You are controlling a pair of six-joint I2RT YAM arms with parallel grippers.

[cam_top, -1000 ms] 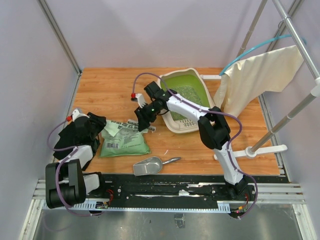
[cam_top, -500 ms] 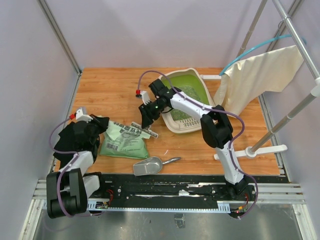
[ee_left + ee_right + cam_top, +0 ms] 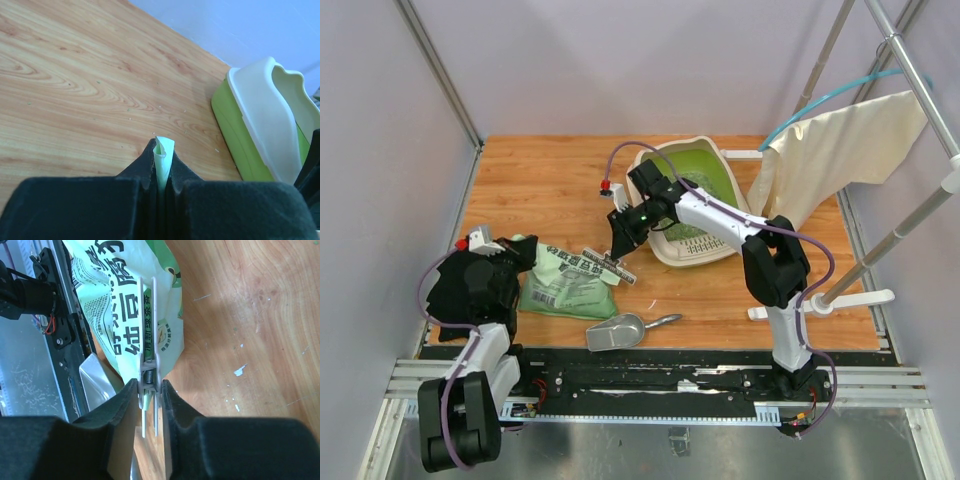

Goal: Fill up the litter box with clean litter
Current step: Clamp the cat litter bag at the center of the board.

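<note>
The cream-white litter box (image 3: 665, 245) with a green inside stands at the back middle, and some pale clean litter (image 3: 697, 186) lies in it. Its rim also shows in the left wrist view as the litter box (image 3: 260, 120). A light green printed bag (image 3: 568, 288) lies left of centre. My left gripper (image 3: 512, 256) is shut on a fold of the bag (image 3: 164, 152). My right gripper (image 3: 619, 243) is shut on the grey spring clip (image 3: 148, 371) that sits on the bag's top edge (image 3: 127, 315).
A silver metal scoop (image 3: 617, 331) lies near the front edge, right of the bag, and shows as the scoop (image 3: 95, 377) in the right wrist view. A cream cloth (image 3: 840, 150) hangs on a rack at the right. A black rail (image 3: 650, 375) runs along the front.
My right gripper has closed onto the clip and risen a little. My left gripper shut on the bag's corner and rose a little.
</note>
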